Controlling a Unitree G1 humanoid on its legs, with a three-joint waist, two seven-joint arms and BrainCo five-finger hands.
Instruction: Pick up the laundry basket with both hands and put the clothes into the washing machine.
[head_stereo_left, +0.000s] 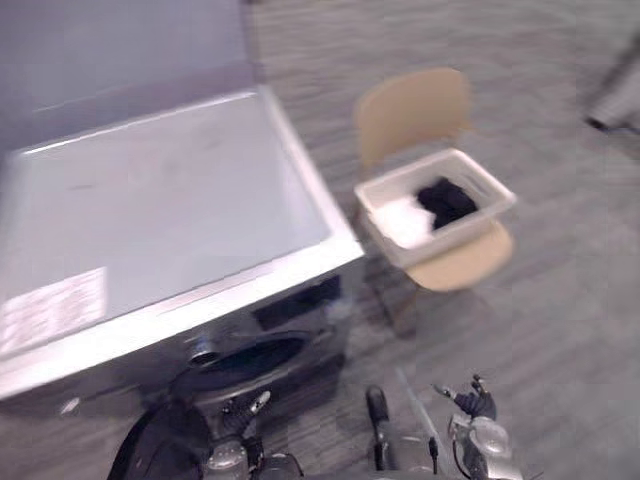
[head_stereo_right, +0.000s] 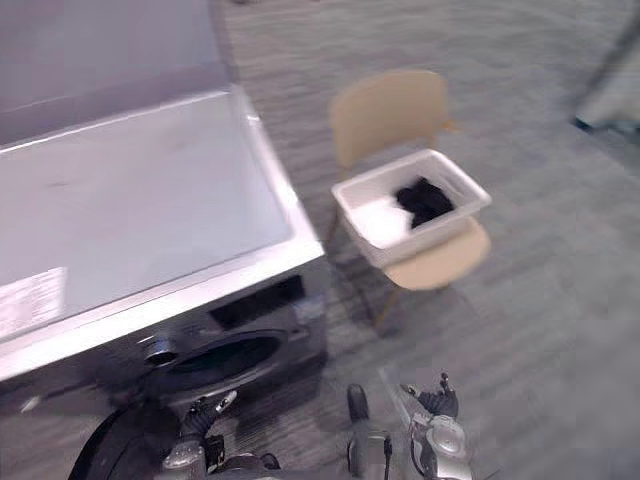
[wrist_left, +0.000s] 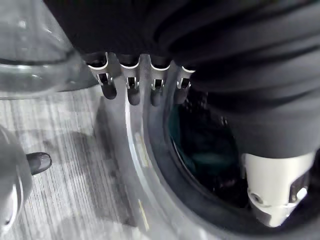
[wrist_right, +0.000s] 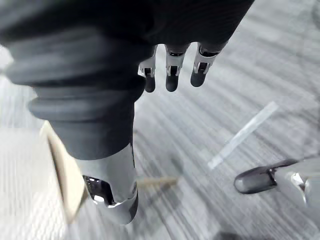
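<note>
A white laundry basket (head_stereo_left: 470, 222) sits on the seat of a tan chair (head_stereo_left: 412, 108), right of the washing machine (head_stereo_left: 160, 215). In it lie dark clothes (head_stereo_left: 446, 200) and white clothes (head_stereo_left: 404, 221). The machine's round drum opening (wrist_left: 202, 150) is dark, and its glass door (wrist_left: 30, 47) stands open beside it. My left hand (wrist_left: 131, 80) hangs low in front of the opening, fingers straight and holding nothing. My right hand (wrist_right: 171, 74) hangs over the floor near the chair, fingers straight too and holding nothing. Both hands (head_stereo_left: 240, 410) (head_stereo_left: 478, 404) are well short of the basket.
Grey striped floor lies between me and the chair, with a pale tape line (wrist_right: 245, 132) on it. A grey object (head_stereo_left: 615, 100) stands at the far right. The machine's flat top (head_stereo_right: 130, 200) fills the left side.
</note>
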